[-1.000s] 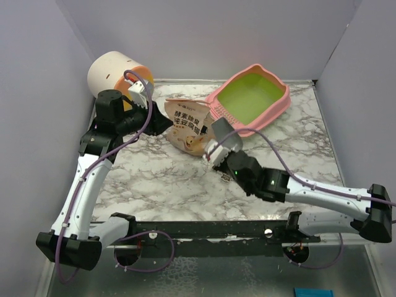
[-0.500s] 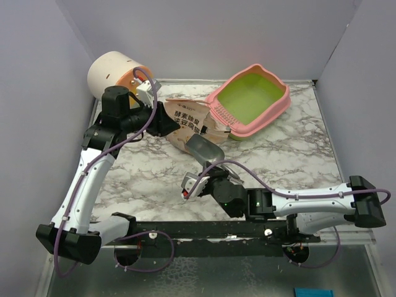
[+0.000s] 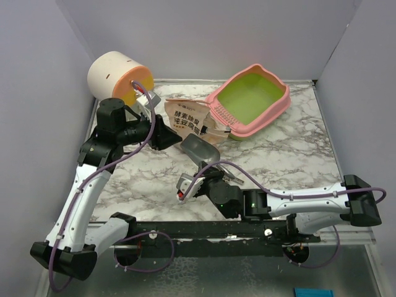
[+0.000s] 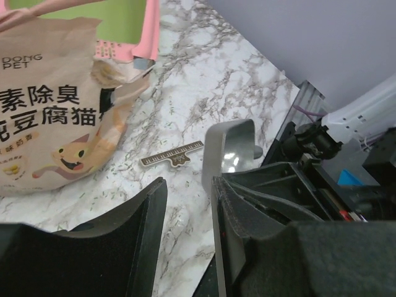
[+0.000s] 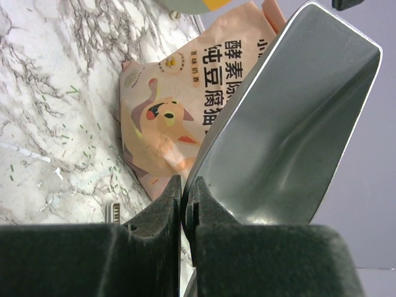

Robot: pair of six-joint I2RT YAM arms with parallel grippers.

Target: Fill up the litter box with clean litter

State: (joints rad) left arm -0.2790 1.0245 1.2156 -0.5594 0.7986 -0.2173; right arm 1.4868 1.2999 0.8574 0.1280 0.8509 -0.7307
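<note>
The pink litter box (image 3: 276, 106) with its lime-green inside stands at the back right, and its green floor looks bare. The peach litter bag (image 3: 187, 116) lies left of it. My right gripper (image 3: 212, 168) is shut on the grey metal scoop (image 3: 199, 148) and holds it tilted above the table in front of the bag. The scoop (image 5: 291, 124) shows no litter inside, and my right gripper (image 5: 184, 185) pinches its edge. My left gripper (image 3: 167, 137) is open and empty beside the bag's near left edge. A thin scatter of litter (image 4: 124, 179) lies on the marble.
A cream-and-orange cylinder (image 3: 114, 74) lies at the back left behind my left arm. A small grey-beige slotted piece with a bear-shaped tab lies on the marble between the bag (image 4: 49, 124) and the scoop (image 4: 232, 151). Walls close in the left, back and right.
My right arm swung the scoop back from the bag's mouth toward the near middle of the table. My left gripper shifted slightly nearer along the bag's left edge.
</note>
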